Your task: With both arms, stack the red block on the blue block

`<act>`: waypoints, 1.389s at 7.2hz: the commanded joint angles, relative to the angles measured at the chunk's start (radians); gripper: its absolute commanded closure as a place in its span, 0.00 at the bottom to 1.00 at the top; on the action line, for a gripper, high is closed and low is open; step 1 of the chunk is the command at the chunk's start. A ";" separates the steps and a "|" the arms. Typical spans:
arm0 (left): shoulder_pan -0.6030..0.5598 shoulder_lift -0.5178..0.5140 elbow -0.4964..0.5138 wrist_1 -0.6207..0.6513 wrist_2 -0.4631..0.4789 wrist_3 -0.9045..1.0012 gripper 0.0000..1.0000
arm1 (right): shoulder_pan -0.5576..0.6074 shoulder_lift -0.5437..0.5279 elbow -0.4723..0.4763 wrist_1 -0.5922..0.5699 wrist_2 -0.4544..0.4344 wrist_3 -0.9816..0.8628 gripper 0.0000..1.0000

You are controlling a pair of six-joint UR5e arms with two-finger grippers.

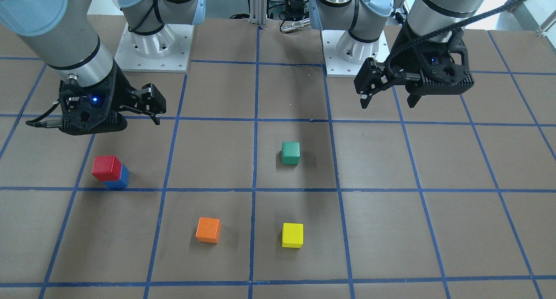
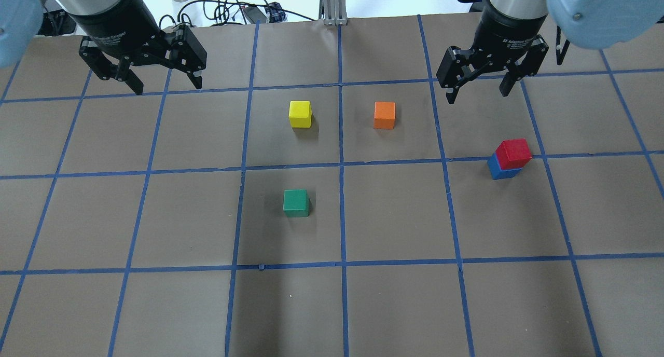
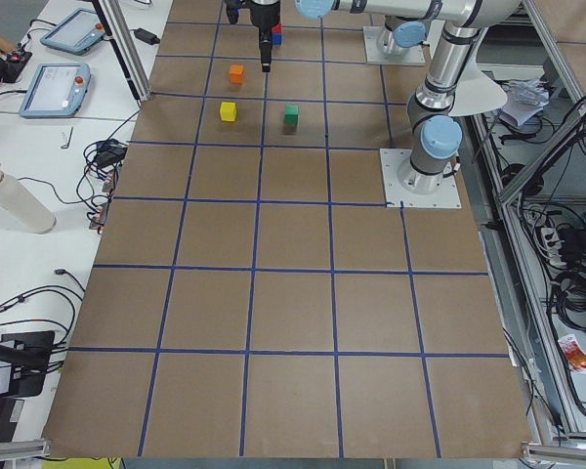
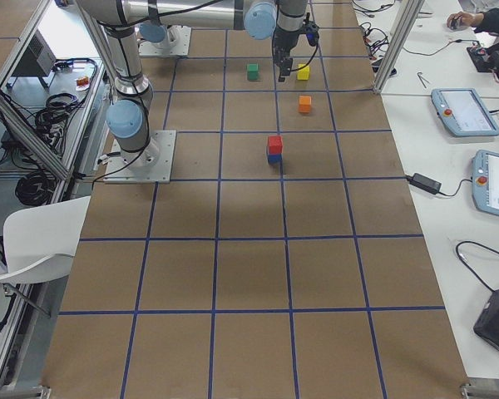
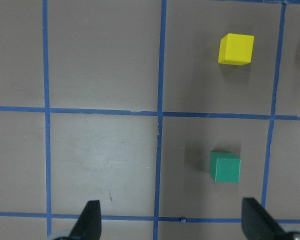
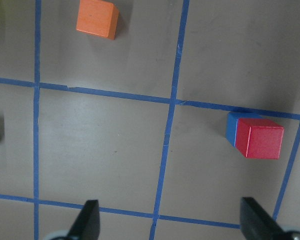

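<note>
The red block (image 2: 513,153) sits on top of the blue block (image 2: 499,172), slightly offset, on the robot's right side of the table. The stack also shows in the front view, red block (image 1: 106,167) over blue block (image 1: 120,181), and in the right wrist view, red block (image 6: 259,138) over blue block (image 6: 231,129). My right gripper (image 2: 478,96) is open and empty, raised above the table and beyond the stack. My left gripper (image 2: 168,88) is open and empty, raised over the far left of the table, far from the stack.
A green cube (image 2: 295,202) lies near the table's middle. A yellow cube (image 2: 300,113) and an orange cube (image 2: 384,115) lie further out. Blue tape lines grid the brown table (image 2: 394,305). Arm bases stand at the robot's edge (image 1: 154,51).
</note>
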 commanded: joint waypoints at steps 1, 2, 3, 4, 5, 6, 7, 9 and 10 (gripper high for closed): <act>0.002 0.000 0.000 0.000 0.000 -0.001 0.00 | 0.021 0.000 -0.004 0.004 0.003 0.036 0.00; 0.002 0.000 0.000 0.000 0.000 0.000 0.00 | 0.004 -0.001 -0.004 0.002 -0.005 0.036 0.00; 0.000 0.000 0.000 0.000 0.000 0.000 0.00 | -0.011 -0.015 -0.003 0.001 -0.016 0.036 0.00; 0.002 0.000 0.000 0.000 0.000 0.002 0.00 | -0.043 -0.020 -0.001 0.013 -0.016 0.036 0.00; 0.002 0.000 0.000 0.000 0.002 0.002 0.00 | -0.066 -0.021 -0.001 0.046 -0.010 0.036 0.00; 0.002 0.002 0.000 0.000 0.000 0.002 0.00 | -0.071 -0.024 -0.003 0.048 -0.013 0.036 0.00; 0.002 0.000 0.000 0.000 0.000 0.002 0.00 | -0.065 -0.049 -0.004 0.045 -0.010 0.036 0.00; 0.002 0.002 0.000 0.000 0.002 0.002 0.00 | -0.061 -0.072 -0.001 0.040 0.006 0.038 0.00; 0.002 0.000 0.000 0.000 0.000 0.002 0.00 | -0.058 -0.075 0.000 0.040 0.006 0.038 0.00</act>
